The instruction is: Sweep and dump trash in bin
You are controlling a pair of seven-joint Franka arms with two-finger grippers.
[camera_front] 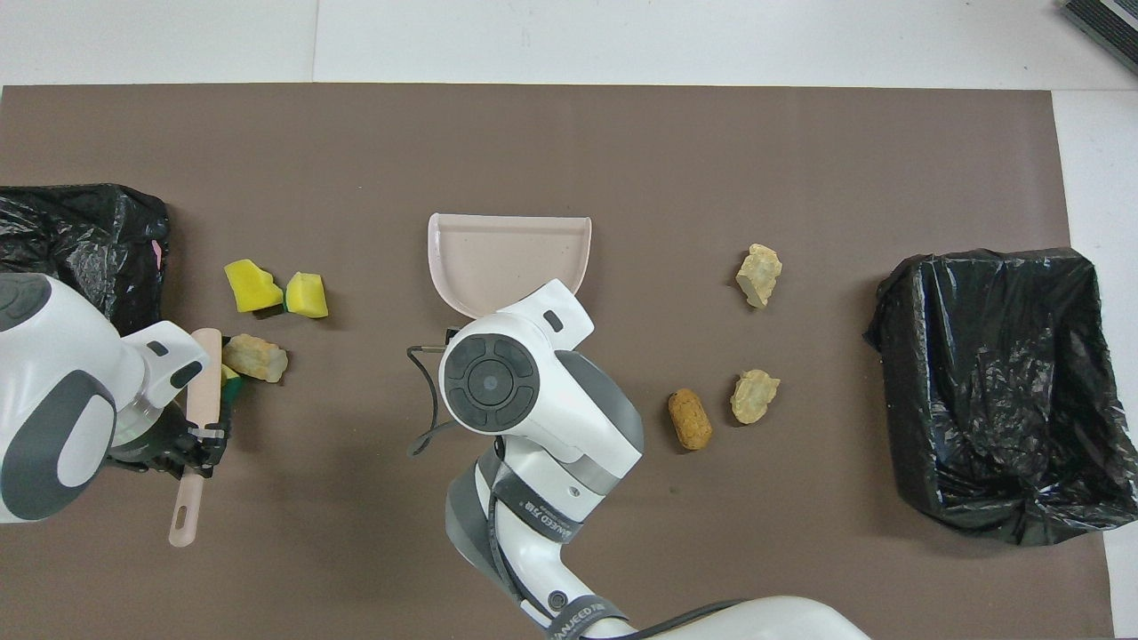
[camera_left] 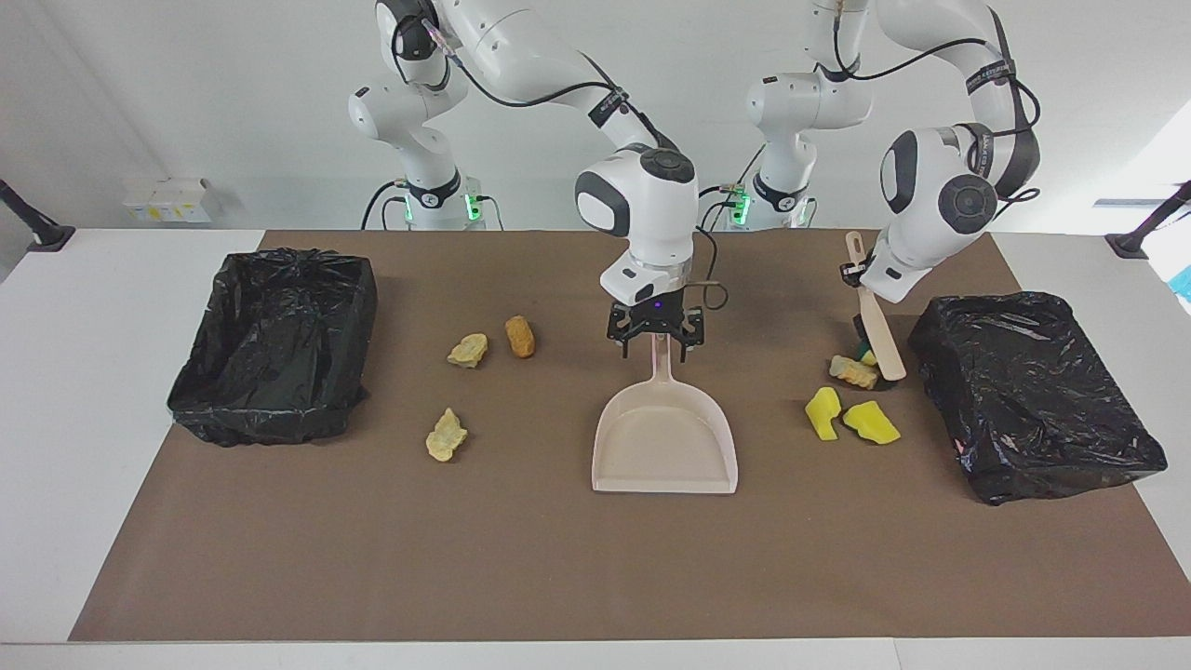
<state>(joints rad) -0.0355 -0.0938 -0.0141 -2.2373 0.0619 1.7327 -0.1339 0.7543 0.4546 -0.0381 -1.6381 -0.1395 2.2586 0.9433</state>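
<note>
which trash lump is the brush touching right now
The pale tan lump beside the bin at the left arm's end: the brush bears on it, while the two yellow lumps lie apart, farther from the robots.

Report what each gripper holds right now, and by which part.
The left gripper is shut on the brush, by its handle. The right gripper holds nothing; it is open around the dustpan handle.

We see the trash in two loose groups on the mat: two pale tan lumps (camera_left: 467, 350) and an orange-brown one (camera_left: 520, 336) toward the right arm's end; two bright yellow lumps (camera_left: 871, 422), a tan one and another toward the left arm's.
</note>
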